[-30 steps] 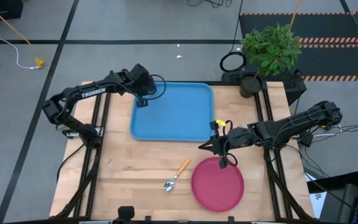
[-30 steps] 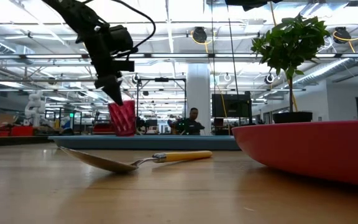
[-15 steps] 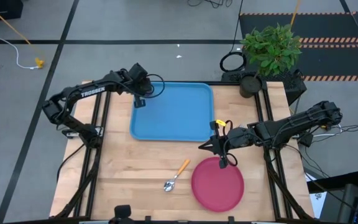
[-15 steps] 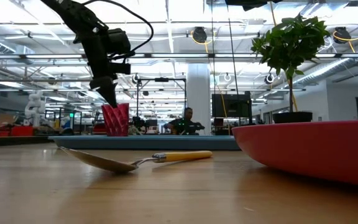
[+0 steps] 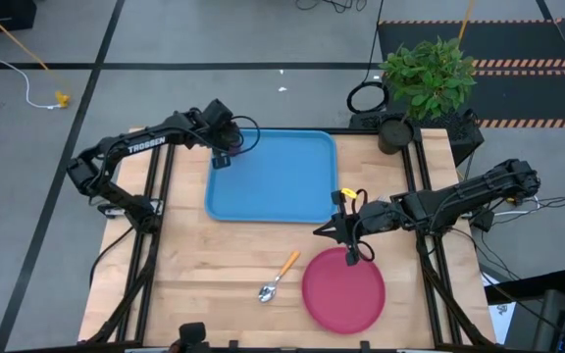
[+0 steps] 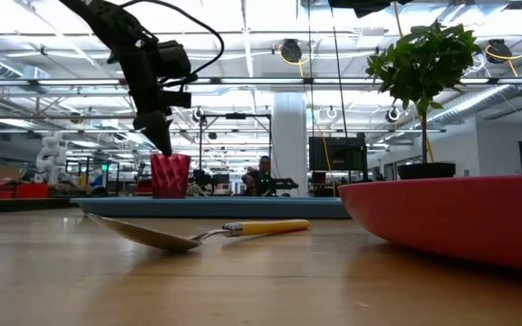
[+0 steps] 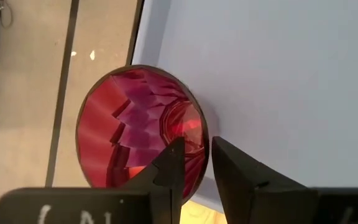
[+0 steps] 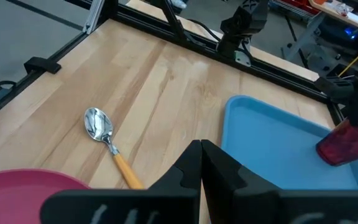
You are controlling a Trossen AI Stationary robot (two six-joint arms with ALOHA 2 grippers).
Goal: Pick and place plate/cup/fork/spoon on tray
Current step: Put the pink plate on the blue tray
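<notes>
The dark red cup (image 6: 170,175) stands upright in the far left corner of the light blue tray (image 5: 282,181). Its base is hidden behind the tray's rim (image 6: 243,206). My left gripper (image 7: 196,163) is above the cup, part open. My right gripper (image 8: 201,152) is shut and empty, above the far edge of the pink-red plate (image 5: 343,291), which lies flat at the near right. The orange-handled spoon (image 5: 278,277) lies on the table left of the plate. The fork is not in view. My left gripper has let go of the cup's rim (image 7: 202,140), with one finger (image 7: 173,158) inside the cup and the other finger (image 7: 225,162) outside it. The fingers come from above, pointing down. The cup is upright, mouth up, low in the tray's corner.
A potted plant (image 5: 425,74) stands at the table's far right corner. Black frame rails run along the table's sides. The tray's floor (image 7: 278,81) is bare beyond the cup. A person (image 6: 263,177) sits far back in the room.
My left gripper has gone a little toward the table's left edge with the cup. The cup was tilted. It now stands upright, low in the tray's far left corner.
</notes>
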